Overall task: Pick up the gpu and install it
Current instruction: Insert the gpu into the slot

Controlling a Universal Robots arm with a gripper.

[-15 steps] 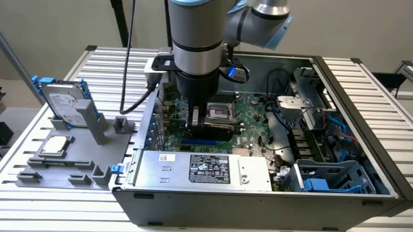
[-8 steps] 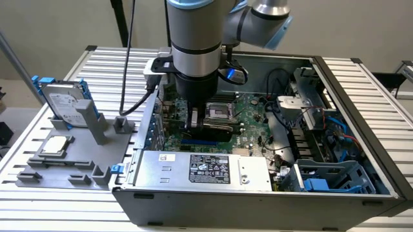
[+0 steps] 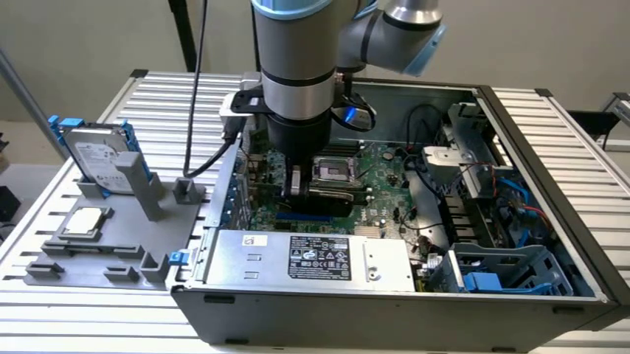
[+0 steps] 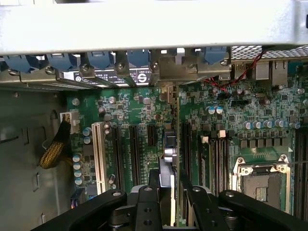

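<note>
The gpu [image 4: 176, 144] stands on edge between the fingers [image 4: 192, 202], which are closed on its upper edge. Its silver bracket [image 4: 169, 72] sits at the rear slot openings, and its lower edge is down among the motherboard's [image 4: 120, 103] expansion slots. Whether it is fully seated cannot be told. In the exterior view the gripper [image 3: 300, 193] reaches deep into the open computer case [image 3: 551, 184], just left of the empty CPU socket [image 3: 335, 171].

The risk, as I judge it, is misalignment. A slight tilt could jam the card's edge against the slot's rim, or catch the bracket on the rear frame. Room is tight: neighbouring slots flank the card, and the power supply [image 3: 305, 257] lies near. On the desk [image 3: 177, 88] to the left, the hard drive [image 3: 99, 158] stands well apart.
</note>
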